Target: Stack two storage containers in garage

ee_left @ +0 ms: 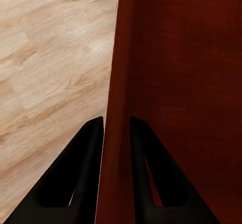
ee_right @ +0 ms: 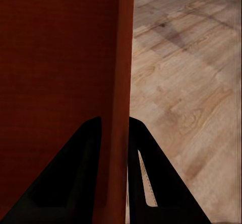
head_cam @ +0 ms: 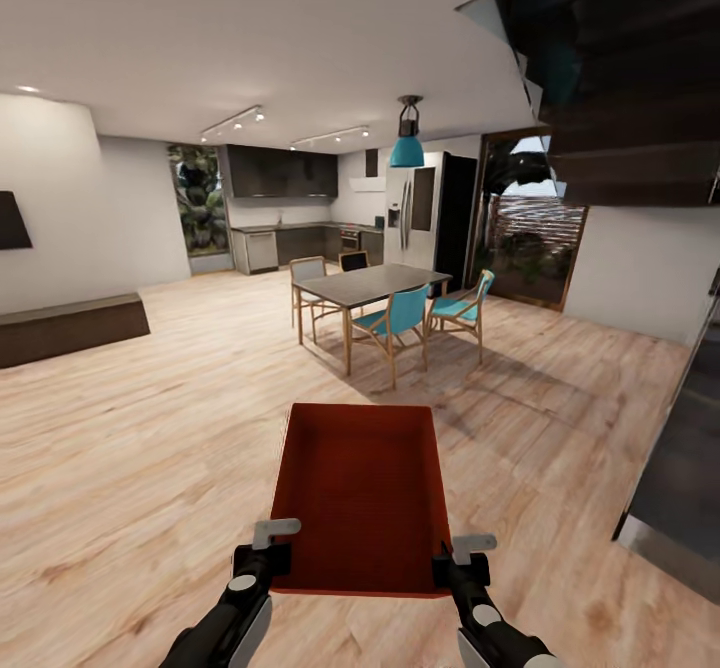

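Wood-plank floor (head_cam: 150, 428) open ahead and to the left, wide lane toward the kitchen wall. Dining table (head_cam: 372, 286) with teal chairs (head_cam: 398, 320) stands ahead, slightly right, blocking the straight line. Dark low bench (head_cam: 70, 328) along the left wall, well apart. Dark cabinet edge (head_cam: 675, 488) crowds the right side, near. Staircase underside (head_cam: 620, 78) hangs overhead at right. Red bin (head_cam: 358, 498) spans between left pincer (head_cam: 268, 545) and right pincer (head_cam: 462, 558), each clamped on a side wall; floor beneath is bare.
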Controlling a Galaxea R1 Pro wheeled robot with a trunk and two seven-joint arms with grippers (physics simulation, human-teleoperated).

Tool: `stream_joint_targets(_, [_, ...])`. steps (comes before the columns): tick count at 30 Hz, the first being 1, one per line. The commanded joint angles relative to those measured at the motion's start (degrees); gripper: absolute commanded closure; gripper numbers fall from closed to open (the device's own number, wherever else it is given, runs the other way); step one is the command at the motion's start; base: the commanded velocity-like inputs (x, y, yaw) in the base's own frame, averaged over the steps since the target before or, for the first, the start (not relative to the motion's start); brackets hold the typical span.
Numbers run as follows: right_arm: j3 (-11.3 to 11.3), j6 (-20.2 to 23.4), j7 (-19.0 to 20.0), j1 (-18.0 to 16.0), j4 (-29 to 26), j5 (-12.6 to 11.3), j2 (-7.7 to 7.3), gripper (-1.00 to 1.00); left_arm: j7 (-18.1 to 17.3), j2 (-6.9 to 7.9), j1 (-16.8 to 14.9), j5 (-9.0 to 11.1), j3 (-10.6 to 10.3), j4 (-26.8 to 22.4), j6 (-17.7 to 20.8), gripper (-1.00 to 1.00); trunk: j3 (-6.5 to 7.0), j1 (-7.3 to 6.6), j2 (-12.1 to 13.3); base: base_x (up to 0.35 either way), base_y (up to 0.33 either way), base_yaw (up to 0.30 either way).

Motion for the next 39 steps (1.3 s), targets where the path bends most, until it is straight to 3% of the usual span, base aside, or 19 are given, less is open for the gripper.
stream_joint_targets(1, [-0.9,-2.9,-1.3,-0.1,-0.1,0.0,-0.02,1.00,2.2,0.30,0.0,0.9,-0.4,0.4,0.3,1.00,-0.05,0.01,-0.1,0.000,0.000,-0.283])
stream_joint_targets(39, [-0.9,-2.9,-1.1,-0.1,-0.1,0.0,-0.02,1.00,2.2,0.30,0.0,0.9,-0.4,0.4,0.3,1.00,0.80,0.01,-0.1,0.000,0.000,-0.283])
